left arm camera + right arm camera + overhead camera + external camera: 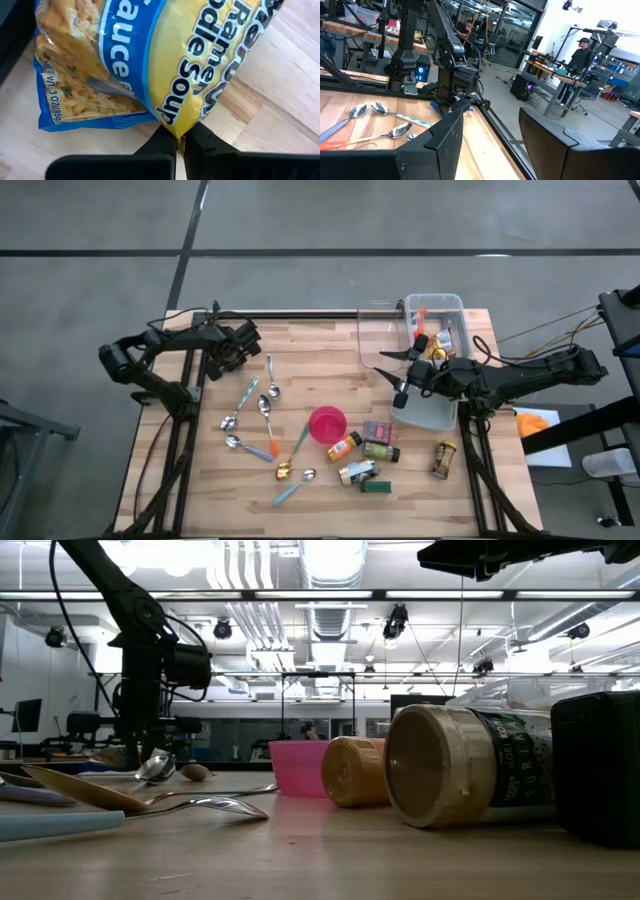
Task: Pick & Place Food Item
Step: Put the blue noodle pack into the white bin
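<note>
A ramen noodle soup packet [150, 65], yellow and blue, lies on the wooden table at its far left. My left gripper [232, 348] points down over it and is shut on it; the packet is hidden under the gripper in the high view. From the right wrist view only a blue corner [436, 106] shows below that gripper. My right gripper [490, 145] hangs level above the left wall of the clear bin [440, 415], open, with nothing between its fingers. My left gripper pinches a yellow edge of the packet [178, 134] between its two fingertips [159, 146], coming from above and pointing down. The film is gathered into a narrow pucker at the pinch. The rest of the packet lies on the table.
Several spoons [262, 405] lie left of centre. A pink cup [327, 423] stands mid-table, with spice jars [362, 450] near it and another jar [443, 458] at the right. The clear bin holds a few items. People stand in the room beyond the table.
</note>
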Controlling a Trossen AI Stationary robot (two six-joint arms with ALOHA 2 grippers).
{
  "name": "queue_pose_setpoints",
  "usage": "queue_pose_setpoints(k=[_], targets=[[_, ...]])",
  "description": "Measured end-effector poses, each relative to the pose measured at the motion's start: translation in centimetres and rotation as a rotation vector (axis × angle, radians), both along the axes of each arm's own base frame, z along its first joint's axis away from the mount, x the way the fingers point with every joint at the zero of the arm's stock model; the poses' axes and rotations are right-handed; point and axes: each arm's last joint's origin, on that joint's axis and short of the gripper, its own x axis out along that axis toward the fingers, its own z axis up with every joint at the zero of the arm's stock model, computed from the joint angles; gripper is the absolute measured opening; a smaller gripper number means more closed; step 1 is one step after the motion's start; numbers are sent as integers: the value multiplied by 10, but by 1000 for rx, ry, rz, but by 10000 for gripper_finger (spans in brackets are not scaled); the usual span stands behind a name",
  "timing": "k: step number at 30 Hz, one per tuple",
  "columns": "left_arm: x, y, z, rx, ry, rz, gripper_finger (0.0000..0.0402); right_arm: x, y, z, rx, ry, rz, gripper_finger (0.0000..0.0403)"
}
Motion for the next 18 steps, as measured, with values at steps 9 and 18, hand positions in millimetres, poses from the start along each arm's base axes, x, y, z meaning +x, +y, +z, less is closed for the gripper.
queue_pose_setpoints(k=[9,18], targets=[[2,0,6,14,-69,-19,6,0,0,0,0,0,0,192],[16,2,29,186,-216,-211,6,0,0,0,0,0,1,192]])
